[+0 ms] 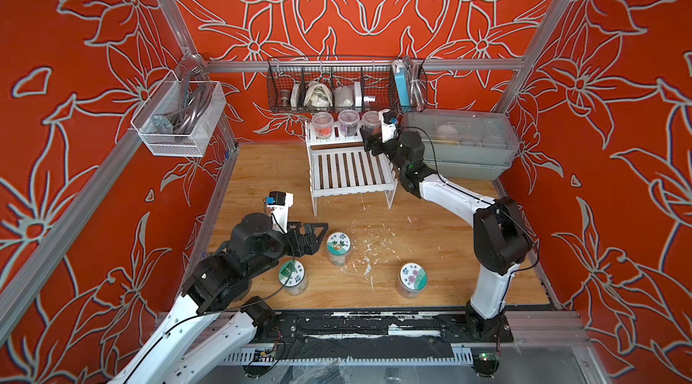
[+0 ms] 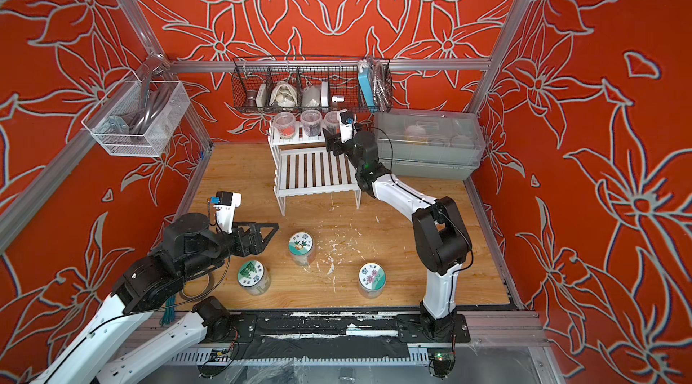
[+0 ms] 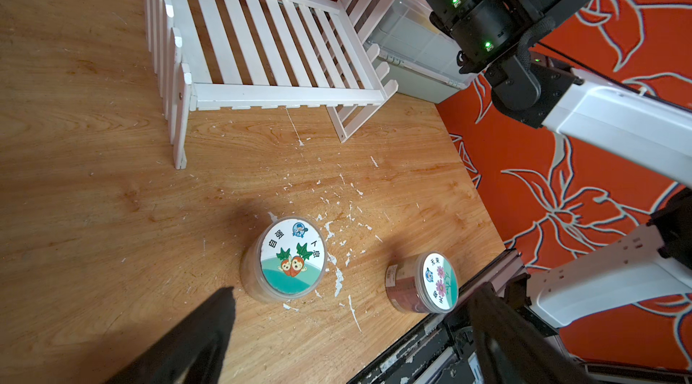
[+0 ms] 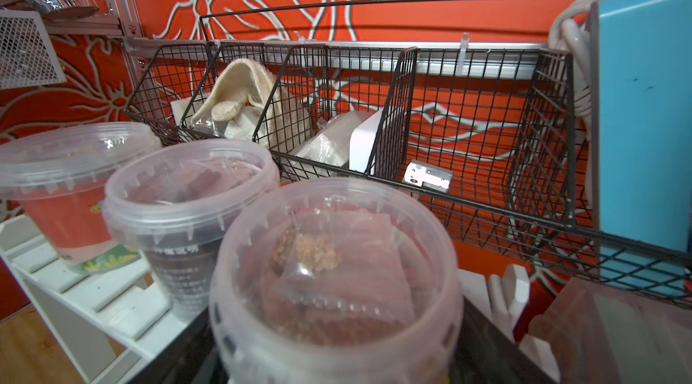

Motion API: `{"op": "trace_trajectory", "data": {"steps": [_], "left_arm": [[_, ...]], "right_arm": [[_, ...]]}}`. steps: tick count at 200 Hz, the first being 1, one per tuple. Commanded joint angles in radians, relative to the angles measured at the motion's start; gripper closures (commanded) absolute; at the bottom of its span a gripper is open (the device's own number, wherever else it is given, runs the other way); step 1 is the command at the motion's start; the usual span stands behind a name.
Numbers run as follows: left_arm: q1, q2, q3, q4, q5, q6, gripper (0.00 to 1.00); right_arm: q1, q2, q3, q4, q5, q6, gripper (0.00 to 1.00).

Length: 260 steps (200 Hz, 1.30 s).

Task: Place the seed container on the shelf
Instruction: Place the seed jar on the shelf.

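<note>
Wooden tabletop (image 1: 430, 236): seed container (image 4: 337, 270) upright (axis vertical) on shelf (image 1: 352, 170).

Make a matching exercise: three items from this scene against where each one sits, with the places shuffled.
Items
1. Round jar with carrot-picture lid
2. Clear plastic tub with red label
3. Light blue flat box

Places
A. In the black wire basket
B. On the wooden table
C. On the upper tier of the white slatted shelf

Pairs: 1-B, 2-C, 3-A
</note>
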Motion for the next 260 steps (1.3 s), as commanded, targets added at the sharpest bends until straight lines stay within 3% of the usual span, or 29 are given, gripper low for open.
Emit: {"op": "trace_trajectory", "data": {"steps": [1,88,159,260], "left_arm": [[0.007,-0.009,-0.009,0.018,-0.005,-0.006,0.03],[0.007,-0.017,-0.013,0.015,-0.002,-0.012,0.03],[0.007,-0.016,-0.016,0.018,0.0,-0.016,0.03],[0.007,-0.007,-0.007,0.018,0.0,-0.013,0.03]], "right_arm": [[-0.005,-0.053,-0.039,-0.006,0.003,0.004,0.14],[-0.005,-0.136,-0.131,0.012,-0.016,0.0,0.13],[-0.004,-0.171,-0.165,-0.014,-0.007,-0.023,0.2],[-0.014,-0.109,-0.09,-0.046,-0.007,-0.045,0.25]]}}
